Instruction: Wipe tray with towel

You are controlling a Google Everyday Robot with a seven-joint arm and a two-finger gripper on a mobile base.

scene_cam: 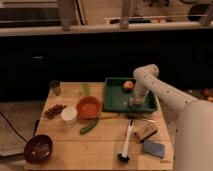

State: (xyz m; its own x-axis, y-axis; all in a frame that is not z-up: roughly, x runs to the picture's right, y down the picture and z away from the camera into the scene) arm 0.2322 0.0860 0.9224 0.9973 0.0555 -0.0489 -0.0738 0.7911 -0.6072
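Note:
A green tray point(113, 96) sits at the back right of the wooden table. My arm reaches down into it from the right. The gripper point(134, 102) is low over the tray's floor near the front right, shut on a small pale towel point(132, 104) that is pressed against the tray. An orange ball point(128, 85) lies in the tray's back part, just behind the gripper.
Left of the tray are an orange bowl point(89, 106), a white cup point(69, 114), a green cucumber point(89, 126), a grey cup point(55, 87) and a dark bowl point(38, 148). In front lie a brush point(127, 142), a brown block point(145, 131) and a blue sponge point(153, 148).

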